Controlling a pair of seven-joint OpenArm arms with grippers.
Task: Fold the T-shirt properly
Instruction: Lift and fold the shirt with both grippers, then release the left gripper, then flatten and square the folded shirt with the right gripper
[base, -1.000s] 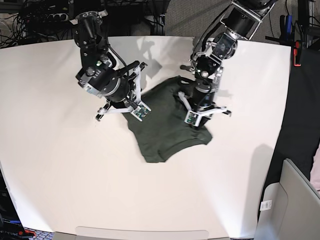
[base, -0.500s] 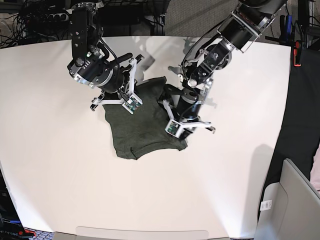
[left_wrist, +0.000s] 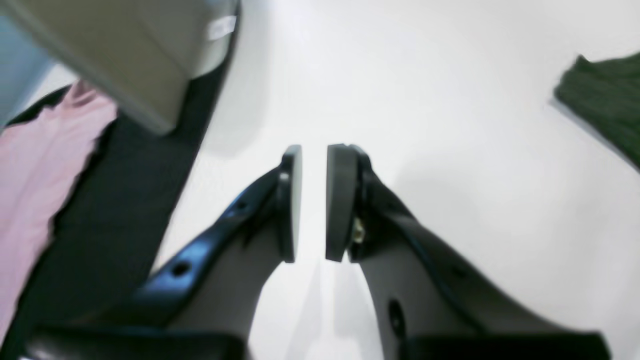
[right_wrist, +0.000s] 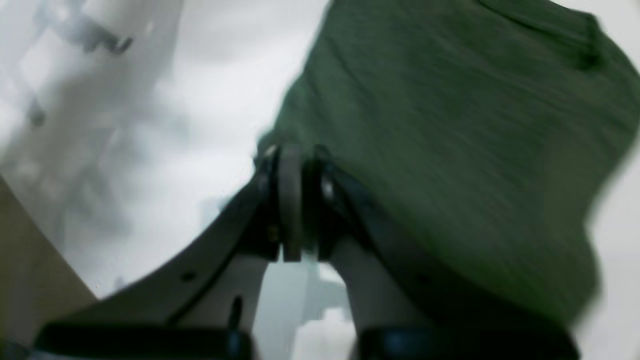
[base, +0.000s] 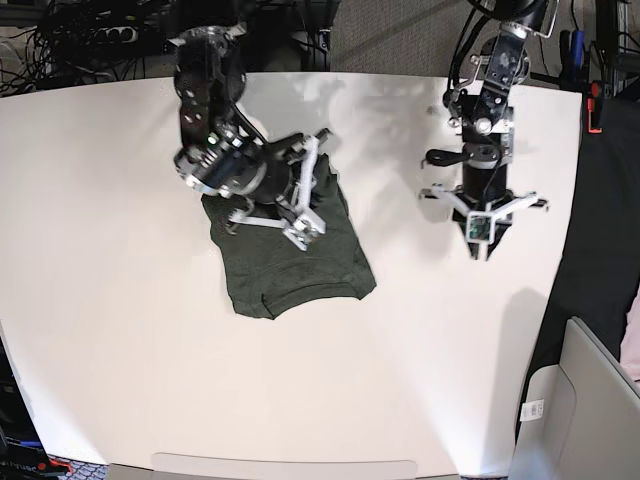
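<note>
Folding is looking mostly done: the T-shirt (base: 290, 255) is lying in a small bundle on the white surface (base: 120, 330), though its edges are looking uneven. Above it, the right claw (right_wrist: 295, 200) is squeezing tight, and whether it is pinching cloth is unclear. Off to the right, the left claw (left_wrist: 314, 200) is hanging slightly apart, gripping nothing. No writing is showing clearly anywhere.

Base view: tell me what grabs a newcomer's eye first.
The dark green T-shirt stands out, folded into a compact bundle left of centre on the white table. The right gripper sits at its top edge, jaws shut. The left gripper hangs apart over bare table on the right, holding nothing, jaws slightly parted.
</note>
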